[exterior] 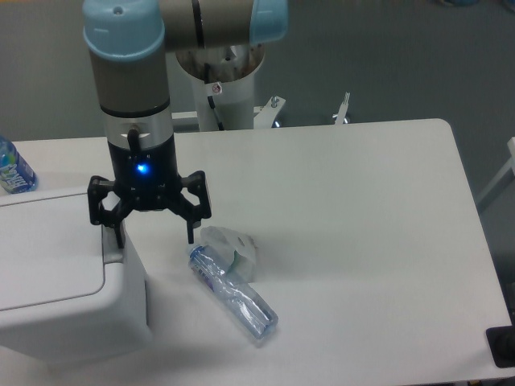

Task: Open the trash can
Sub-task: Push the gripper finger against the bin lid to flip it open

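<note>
- Trash can: white bin at the table's near left corner, lid flat and shut. Grey button strip runs along the lid's right edge.
- Gripper: pointing down at a tilt, fingers spread wide, holding nothing. It hangs over the right edge of the trash can; one fingertip sits above or at the button strip, the other is out past the trash can's right wall, over bare table.
- Contact with the strip: cannot tell from this angle; looks close.
- Crushed bottle lies on the table to the right of the trash can, with a crumpled white wrapper just beside its upper end. Both sit below and right of the outer fingertip, apart from it.
- A second bottle shows behind the trash can at the left frame edge.
- Step in hand, as I read it: pressing the strip to pop the lid.
- To do it well: keep the near fingertip centred on the grey strip, not on the lid panel; push straight down, then lift clear so the lid can swing.
- Watch the outer finger: a sideways drift could snag the wrapper.
</note>
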Tool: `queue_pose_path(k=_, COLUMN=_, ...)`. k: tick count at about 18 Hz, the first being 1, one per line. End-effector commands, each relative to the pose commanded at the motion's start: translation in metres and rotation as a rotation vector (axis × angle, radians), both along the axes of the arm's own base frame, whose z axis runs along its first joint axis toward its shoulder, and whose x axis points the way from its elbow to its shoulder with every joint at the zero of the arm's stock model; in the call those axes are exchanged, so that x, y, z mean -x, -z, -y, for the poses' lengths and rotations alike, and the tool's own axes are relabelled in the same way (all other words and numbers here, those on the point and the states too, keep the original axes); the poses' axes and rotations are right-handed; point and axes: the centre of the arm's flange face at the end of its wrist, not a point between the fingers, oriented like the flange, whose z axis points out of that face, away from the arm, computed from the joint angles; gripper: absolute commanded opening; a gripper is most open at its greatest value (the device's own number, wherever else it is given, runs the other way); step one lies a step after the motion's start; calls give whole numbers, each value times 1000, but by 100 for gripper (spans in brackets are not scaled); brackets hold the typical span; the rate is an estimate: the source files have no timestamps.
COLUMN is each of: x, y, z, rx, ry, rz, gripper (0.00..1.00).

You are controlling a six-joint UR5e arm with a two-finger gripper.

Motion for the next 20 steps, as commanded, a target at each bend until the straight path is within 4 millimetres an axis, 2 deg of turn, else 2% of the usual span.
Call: queue_pose_path(k=20, x=1, y=8, z=-4, rx=11, ry=2, rz=6, gripper=100)
